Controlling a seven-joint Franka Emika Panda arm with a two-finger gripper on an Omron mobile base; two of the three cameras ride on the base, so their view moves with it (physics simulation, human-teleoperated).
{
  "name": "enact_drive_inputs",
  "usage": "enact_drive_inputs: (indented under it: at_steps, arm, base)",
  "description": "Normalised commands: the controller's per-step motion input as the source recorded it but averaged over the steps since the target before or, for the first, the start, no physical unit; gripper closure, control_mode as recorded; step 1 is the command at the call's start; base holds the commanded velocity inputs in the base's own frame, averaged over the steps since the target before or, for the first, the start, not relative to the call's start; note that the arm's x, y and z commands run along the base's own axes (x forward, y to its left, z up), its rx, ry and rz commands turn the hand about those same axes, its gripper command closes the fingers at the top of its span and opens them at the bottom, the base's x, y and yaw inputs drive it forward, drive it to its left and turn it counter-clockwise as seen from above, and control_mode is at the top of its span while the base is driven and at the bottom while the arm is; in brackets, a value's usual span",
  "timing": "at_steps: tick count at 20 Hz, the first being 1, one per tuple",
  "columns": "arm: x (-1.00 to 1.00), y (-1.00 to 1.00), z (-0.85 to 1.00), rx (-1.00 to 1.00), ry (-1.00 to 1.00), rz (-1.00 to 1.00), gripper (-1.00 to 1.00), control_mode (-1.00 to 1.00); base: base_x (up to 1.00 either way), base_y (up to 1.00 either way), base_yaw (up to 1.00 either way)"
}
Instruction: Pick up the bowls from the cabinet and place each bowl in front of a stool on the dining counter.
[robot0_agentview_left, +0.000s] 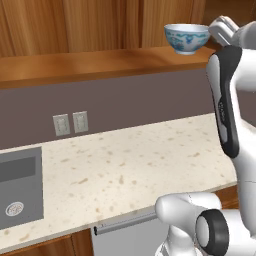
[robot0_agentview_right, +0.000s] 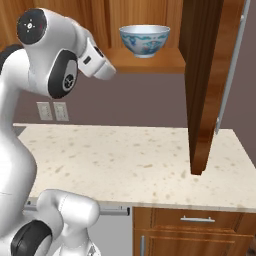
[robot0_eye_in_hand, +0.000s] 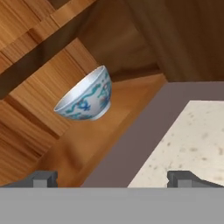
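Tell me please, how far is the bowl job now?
Nothing looks done yet. The white bowl with blue-green pattern sits on the cabinet shelf, ungrasped. The open, empty gripper faces it from a distance. Left: grasp it and carry it to the dining counter.

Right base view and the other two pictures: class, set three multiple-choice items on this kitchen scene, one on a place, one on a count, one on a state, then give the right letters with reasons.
1. Where does the patterned bowl stand?
A. in the sink
B. on the shelf of the wall cabinet
C. on the speckled counter

2. How many wall outlets are on the backsplash?
A. two
B. four
C. none

3. How is the gripper?
A. shut on the bowl
B. open, holding nothing
C. shut on a cabinet handle

Answers: B, the bowl sits upright on the wooden shelf above the counter; A, two plates side by side; B, in the hand view the fingertips stand wide apart, short of the bowl.
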Motion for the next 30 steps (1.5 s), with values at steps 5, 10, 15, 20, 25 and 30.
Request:
enact_drive_inputs:
  at_steps: [5,10,15,20,25,30]
  arm:
    - [0.29,-0.04,0.11,0.00,0.03,0.06,-1.00,-1.00]
    - [0.43,-0.15,0.03,-0.02,0.00,0.10,-1.00,-1.00]
    - [0.52,-0.06,0.00,-0.03,0.00,0.09,-1.00,-1.00]
    - [0.57,-0.06,0.01,-0.03,0.00,0.04,-1.00,-1.00]
    - [0.37,-0.01,0.05,-0.02,0.04,-0.02,-1.00,-1.00]
    - [0.32,-0.03,0.00,0.00,0.06,-0.09,-1.00,-1.00]
  base:
    - [0.00,0.00,0.00]
    - [0.00,0.00,0.00]
    - [0.00,0.00,0.00]
    - [0.00,0.00,0.00]
    - [0.00,0.00,0.00]
    - [0.00,0.00,0.00]
